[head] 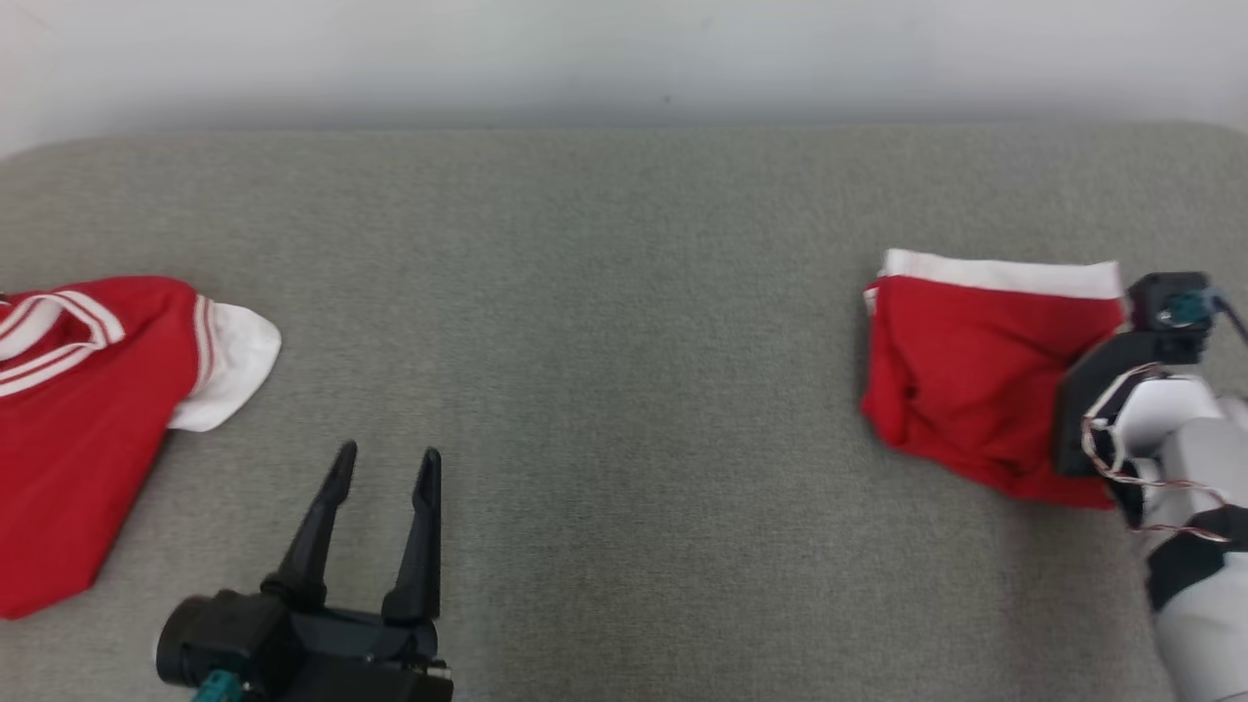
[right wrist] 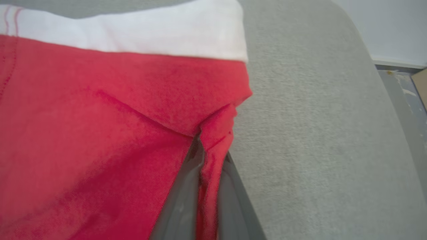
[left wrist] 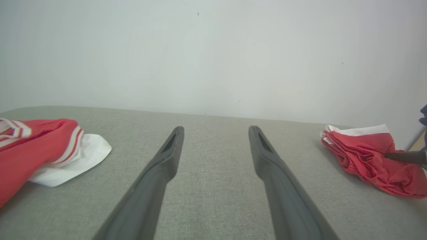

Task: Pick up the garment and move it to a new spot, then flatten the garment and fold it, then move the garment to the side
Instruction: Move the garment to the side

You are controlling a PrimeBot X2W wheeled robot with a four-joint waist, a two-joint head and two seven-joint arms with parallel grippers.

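The garment [head: 965, 370], red with a white band along its far edge, lies bunched at the right of the grey padded surface [head: 624, 292]. My right gripper [right wrist: 207, 150] is shut on a fold of its red cloth at the right edge, the fabric pinched between the two fingers. The left wrist view has the same garment [left wrist: 363, 156] at the right, with a dark finger [left wrist: 403, 156] reaching into it. My left gripper [head: 385, 468] hovers open over bare surface at the lower left, holding nothing; its fingers [left wrist: 166, 156] stand wide apart.
A second red garment [head: 78, 409] with white stripes and a white sleeve lies at the left edge. A pale wall [head: 624, 58] backs the surface. Past the surface's rounded right edge [right wrist: 377, 66] there is floor.
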